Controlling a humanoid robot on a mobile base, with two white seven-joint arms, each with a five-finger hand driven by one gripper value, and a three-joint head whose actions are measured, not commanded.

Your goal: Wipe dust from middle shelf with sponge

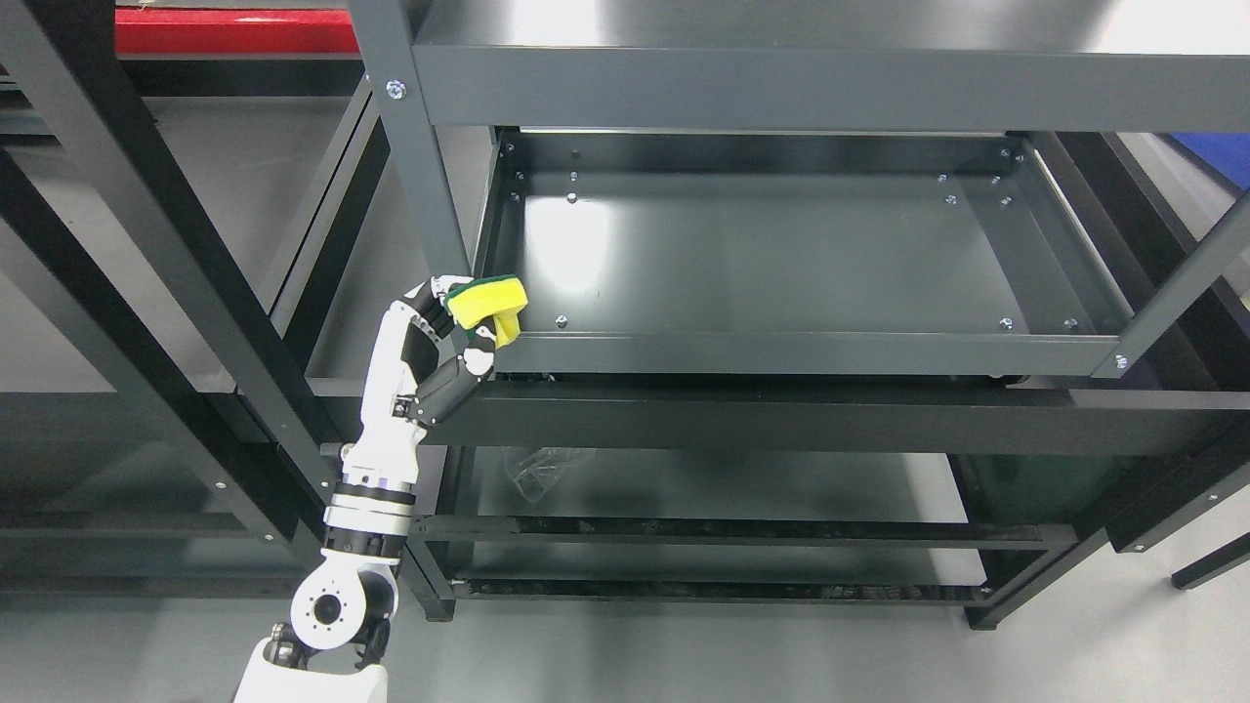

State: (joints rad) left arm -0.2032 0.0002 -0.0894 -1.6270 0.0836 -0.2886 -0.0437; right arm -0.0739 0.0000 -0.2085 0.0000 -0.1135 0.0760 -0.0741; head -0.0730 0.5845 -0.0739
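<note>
My left hand rises from the bottom left and is shut on a yellow sponge with a green scrub side. The sponge is squeezed and folded between the fingers. It hovers at the front left corner of the middle shelf, right over the front rim beside the left upright post. The dark grey shelf surface is bare and shiny, with a bright glare patch near its left end. My right arm does not show in the head view.
The top shelf overhangs the middle one. A lower shelf holds a crumpled clear plastic wrapper. Another dark rack stands to the left and a second frame to the right. Grey floor lies all around.
</note>
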